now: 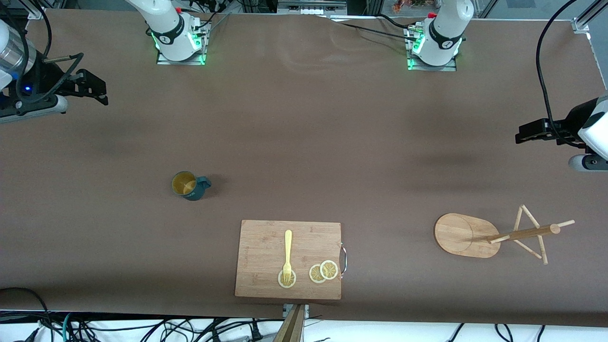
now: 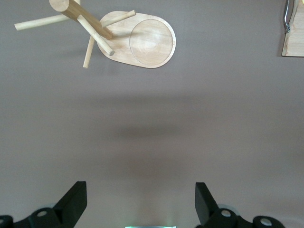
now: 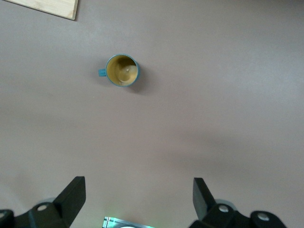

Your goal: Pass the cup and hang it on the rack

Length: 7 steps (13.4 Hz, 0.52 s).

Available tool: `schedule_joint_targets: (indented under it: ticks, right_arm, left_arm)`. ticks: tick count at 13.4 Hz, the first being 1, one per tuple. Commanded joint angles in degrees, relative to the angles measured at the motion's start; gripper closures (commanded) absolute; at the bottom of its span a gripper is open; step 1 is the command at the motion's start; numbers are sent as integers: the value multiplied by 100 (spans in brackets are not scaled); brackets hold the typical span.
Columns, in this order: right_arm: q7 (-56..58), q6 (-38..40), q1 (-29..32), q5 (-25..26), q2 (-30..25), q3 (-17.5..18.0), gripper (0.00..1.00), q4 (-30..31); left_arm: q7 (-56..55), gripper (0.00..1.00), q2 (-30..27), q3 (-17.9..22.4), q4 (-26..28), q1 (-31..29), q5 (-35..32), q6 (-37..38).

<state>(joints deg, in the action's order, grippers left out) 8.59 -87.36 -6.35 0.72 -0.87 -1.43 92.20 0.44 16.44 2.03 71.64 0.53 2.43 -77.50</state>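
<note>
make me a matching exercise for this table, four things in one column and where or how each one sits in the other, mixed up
Things:
1. cup
2. rack
3. fork
4. left gripper

Places or states:
A. lying on the cutting board, tines on a lemon slice
B. open, empty, up over the left arm's end of the table
C. upright on the bare table toward the right arm's end
D. standing on its oval base toward the left arm's end of the table

Pairs: 1-C, 2-D, 3-A, 4-B

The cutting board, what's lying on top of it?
On the cutting board lie a yellow fork and three lemon slices. The fork's tines rest on one slice, covering part of it. What lies beneath the board is hidden.
</note>
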Motion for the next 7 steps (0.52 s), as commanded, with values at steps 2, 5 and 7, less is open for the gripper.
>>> schedule_joint_targets:
  ticks: [2, 5, 7]
  right_arm:
    - [-103, 70, 82, -46, 87, 55, 0, -229]
    - [-191, 44, 90, -63, 104, 64, 0, -256]
    - [-183, 0, 108, -63, 139, 55, 0, -256]
  left_arm:
    - [8, 0, 79, -36, -168, -53, 100, 60]
    - [0, 0, 79, -36, -168, -52, 100, 60]
    - [8, 0, 79, -36, -168, -53, 91, 60]
